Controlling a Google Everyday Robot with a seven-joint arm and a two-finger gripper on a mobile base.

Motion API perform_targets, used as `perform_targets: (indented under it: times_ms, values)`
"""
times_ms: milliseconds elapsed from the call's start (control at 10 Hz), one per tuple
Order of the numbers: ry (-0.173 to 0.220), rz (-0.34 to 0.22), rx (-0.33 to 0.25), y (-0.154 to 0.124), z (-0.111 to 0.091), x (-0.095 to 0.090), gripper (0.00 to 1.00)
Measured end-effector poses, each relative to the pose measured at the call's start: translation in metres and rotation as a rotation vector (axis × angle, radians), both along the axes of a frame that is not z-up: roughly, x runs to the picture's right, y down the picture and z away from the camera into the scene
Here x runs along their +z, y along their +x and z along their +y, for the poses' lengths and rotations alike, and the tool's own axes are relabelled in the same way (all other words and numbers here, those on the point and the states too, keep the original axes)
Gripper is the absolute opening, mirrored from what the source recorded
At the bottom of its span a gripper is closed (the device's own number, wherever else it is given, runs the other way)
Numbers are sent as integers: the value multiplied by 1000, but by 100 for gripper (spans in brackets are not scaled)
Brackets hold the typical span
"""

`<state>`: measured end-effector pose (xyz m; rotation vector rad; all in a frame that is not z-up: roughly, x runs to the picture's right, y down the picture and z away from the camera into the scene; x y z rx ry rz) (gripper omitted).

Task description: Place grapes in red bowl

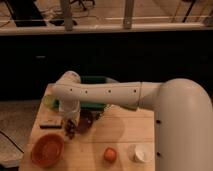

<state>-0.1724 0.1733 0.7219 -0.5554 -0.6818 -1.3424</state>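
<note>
My white arm reaches in from the right and bends down over the left half of the wooden table (125, 131). The gripper (71, 123) points downward there and is shut on the grapes (71, 132), a small dark lumpy bunch that hangs just under it. The red bowl (48, 150) stands at the front left corner of the table, below and a little left of the grapes, and looks empty. The arm hides part of the table behind it.
A dark bowl (86, 120) sits right beside the gripper. An orange fruit (109, 154) and a white cup (140, 153) stand near the front edge. A flat dark packet (51, 123) lies at the left, a green object (95, 80) at the back.
</note>
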Motion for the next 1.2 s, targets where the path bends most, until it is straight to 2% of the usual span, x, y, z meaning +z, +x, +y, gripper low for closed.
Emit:
perform_targets:
  times_ms: [1200]
  values:
    - [-10, -6, -13, 3, -4, 8, 0]
